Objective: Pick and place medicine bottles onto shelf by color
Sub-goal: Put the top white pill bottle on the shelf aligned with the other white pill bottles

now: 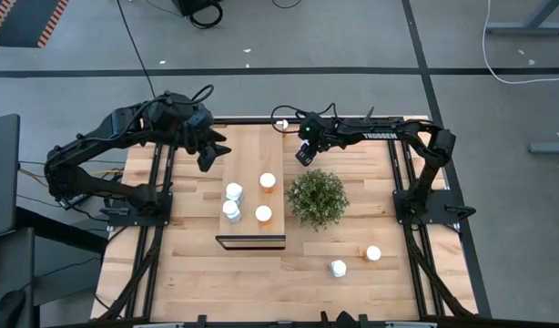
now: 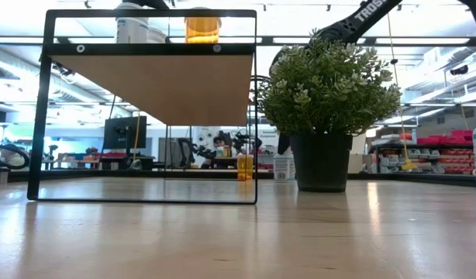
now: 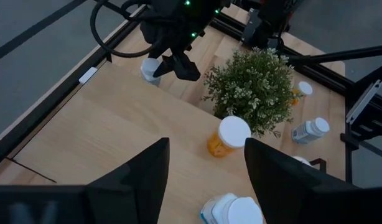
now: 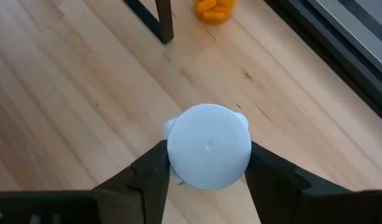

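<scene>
Right wrist view shows a white bottle (image 4: 208,146) standing on the table (image 4: 66,112), its cap between the right gripper (image 4: 206,168) fingers (image 4: 150,171), which press against both sides of it; an orange bottle (image 4: 214,9) lies farther off. From above, this gripper sits just beside the shelf (image 1: 250,146), at its far right corner. On the shelf stand two white bottles (image 1: 233,201) and two orange ones (image 1: 266,198). The left gripper (image 1: 209,155) hovers with fingers wide apart over the shelf's far left edge. A plant (image 1: 317,198) stands right of the shelf, and well in front of it another white bottle (image 1: 339,268) and an orange one (image 1: 373,253).
</scene>
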`<state>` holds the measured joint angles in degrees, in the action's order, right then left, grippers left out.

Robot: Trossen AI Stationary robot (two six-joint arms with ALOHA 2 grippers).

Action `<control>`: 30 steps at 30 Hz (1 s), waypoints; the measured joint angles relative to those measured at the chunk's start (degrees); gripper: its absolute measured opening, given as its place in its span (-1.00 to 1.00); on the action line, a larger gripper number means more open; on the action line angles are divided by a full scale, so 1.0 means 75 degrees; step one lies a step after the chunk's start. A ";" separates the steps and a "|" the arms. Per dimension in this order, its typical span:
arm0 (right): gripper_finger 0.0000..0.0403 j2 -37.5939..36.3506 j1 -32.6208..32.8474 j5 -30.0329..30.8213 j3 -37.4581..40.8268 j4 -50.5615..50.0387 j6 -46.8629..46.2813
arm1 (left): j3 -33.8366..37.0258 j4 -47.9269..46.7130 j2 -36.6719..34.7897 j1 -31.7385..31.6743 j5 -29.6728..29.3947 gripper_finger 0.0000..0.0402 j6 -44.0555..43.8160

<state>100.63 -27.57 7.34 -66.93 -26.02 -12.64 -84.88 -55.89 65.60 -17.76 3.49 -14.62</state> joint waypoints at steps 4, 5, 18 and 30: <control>-0.04 0.0019 0.0000 0.0014 -0.0293 -0.0208 0.0117 | 0.0000 -0.0132 0.0000 0.0000 0.0000 0.03 0.0029; -0.05 0.0019 0.0000 0.0014 -0.0409 -0.0240 0.0153 | 0.0000 -0.0151 0.0000 0.0000 0.0003 0.02 0.0033; -0.05 0.0016 0.0115 -0.0155 -0.3155 -0.3294 0.0028 | 0.0000 -0.0194 0.0000 0.0000 0.0000 0.00 0.0047; -0.04 -0.0004 0.1494 -0.0166 -0.5264 -0.3964 -0.0121 | 0.0000 -0.0191 0.0000 0.0000 0.0000 -0.02 0.0243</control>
<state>100.60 -16.37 6.09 -106.41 -55.74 -13.55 -84.88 -57.32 65.60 -17.76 3.49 -12.80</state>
